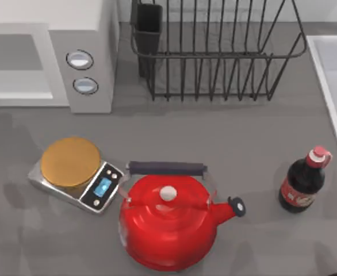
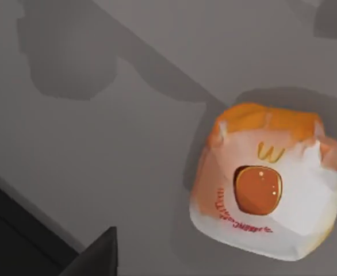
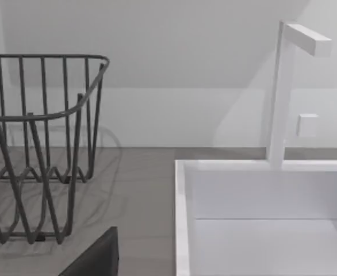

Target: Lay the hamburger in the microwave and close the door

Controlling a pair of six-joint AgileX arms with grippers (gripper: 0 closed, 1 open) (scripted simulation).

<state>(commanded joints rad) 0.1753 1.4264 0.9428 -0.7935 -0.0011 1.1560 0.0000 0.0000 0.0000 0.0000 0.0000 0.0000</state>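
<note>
Now the left arm looks down on the wrapped hamburger [image 2: 269, 192], not yet grabbed; its grip I cannot tell.

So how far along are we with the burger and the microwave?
Early. The microwave already looks open, its cavity exposed. The hamburger, wrapped, lies on the table below the left wrist camera, ungrasped. Left to do: grasp it, lay it inside, close the door.

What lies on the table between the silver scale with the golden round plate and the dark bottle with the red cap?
In the top view, the red kettle with its dark handle sits between the silver scale and the dark bottle.
</note>
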